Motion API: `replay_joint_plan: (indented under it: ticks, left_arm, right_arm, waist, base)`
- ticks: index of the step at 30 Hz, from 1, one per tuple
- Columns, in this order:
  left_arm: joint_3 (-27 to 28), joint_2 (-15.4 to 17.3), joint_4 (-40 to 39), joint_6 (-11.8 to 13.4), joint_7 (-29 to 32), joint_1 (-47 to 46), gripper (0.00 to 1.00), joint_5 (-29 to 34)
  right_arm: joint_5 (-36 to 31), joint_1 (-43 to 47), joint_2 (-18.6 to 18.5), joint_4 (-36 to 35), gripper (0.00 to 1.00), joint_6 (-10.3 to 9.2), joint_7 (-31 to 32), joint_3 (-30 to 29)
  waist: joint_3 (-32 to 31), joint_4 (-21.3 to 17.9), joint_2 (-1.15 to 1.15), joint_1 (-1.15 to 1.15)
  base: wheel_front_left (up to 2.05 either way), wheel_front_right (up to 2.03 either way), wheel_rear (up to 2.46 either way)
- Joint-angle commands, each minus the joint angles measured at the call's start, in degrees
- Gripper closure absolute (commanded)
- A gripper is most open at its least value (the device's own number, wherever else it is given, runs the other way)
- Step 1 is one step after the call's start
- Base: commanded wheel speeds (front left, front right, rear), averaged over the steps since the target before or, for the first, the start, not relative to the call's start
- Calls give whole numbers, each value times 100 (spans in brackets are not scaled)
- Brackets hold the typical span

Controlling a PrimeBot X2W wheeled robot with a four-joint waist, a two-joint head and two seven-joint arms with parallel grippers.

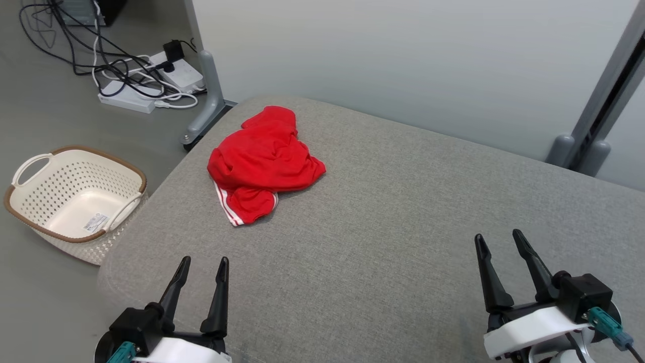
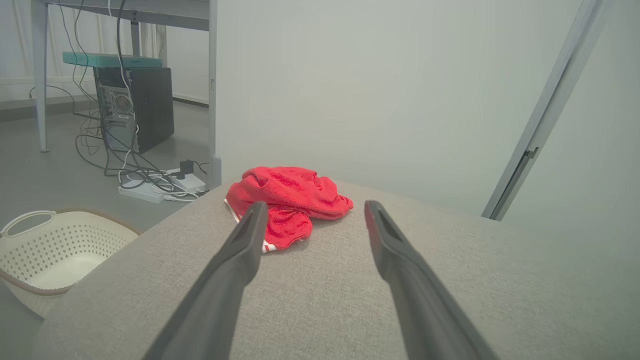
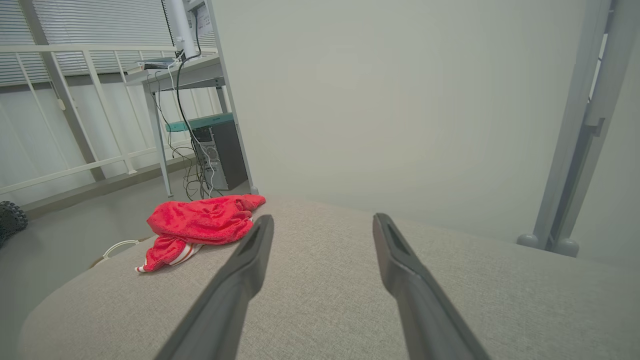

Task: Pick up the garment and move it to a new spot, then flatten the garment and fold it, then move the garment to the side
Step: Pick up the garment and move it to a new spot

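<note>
The garment (image 1: 262,164) is a crumpled red piece with white stripes along one hem, lying near the far left corner of the grey padded table (image 1: 393,217). My left gripper (image 1: 204,264) stands open at the near left edge, well short of the cloth, nothing between its fingers. At the near right my right gripper (image 1: 499,239) is open too and far from the cloth. Along the left wrist view the garment (image 2: 287,202) lies straight ahead beyond the left gripper (image 2: 312,207). The right wrist view has the garment (image 3: 197,225) off to the left of the right gripper (image 3: 322,222).
A cream perforated basket (image 1: 75,199) with a brown rim sits on the floor left of the table. Power strips and tangled cables (image 1: 141,75) lie on the floor behind it. A pale wall (image 1: 403,60) runs along the table's far edge, with a grey post (image 1: 604,96) at the right.
</note>
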Motion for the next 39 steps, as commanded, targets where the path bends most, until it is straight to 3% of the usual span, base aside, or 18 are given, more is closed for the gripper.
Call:
replay_joint_plan:
  ticks: [1, 19, 26, 34, 39]
  left_arm:
    - [75, 25, -39, 0, 2, 54, 0, 20]
    - [193, 25, -147, 38, 2, 139, 0, -120]
    - [239, 25, -47, -120, 2, -77, 0, -94]
    - [918, 35, 335, -148, 2, -1236, 0, -105]
    - [1082, 381, 1290, -198, 111, -2301, 0, -63]
  right_arm:
    - [49, -14, -16, -7, 0, -1, -22, 33]
    - [174, -169, -17, 160, 0, -2, -22, 230]
    - [342, -88, -14, 12, 0, -1, -22, 39]
    - [268, -780, -395, -467, 0, -1, -22, 59]
    - [275, -1171, -660, -820, 0, -1, -22, 191]
  waist:
    - [-50, 155, 0, 0]
    - [-40, 164, 0, 0]
    - [69, 207, 0, 0]
    - [1239, -200, 0, 0]
    - [1903, -491, 0, 0]
  base:
    - [0, 0, 0]
    - [0, 0, 0]
    - [0, 0, 0]
    - [0, 0, 0]
    - [0, 0, 0]
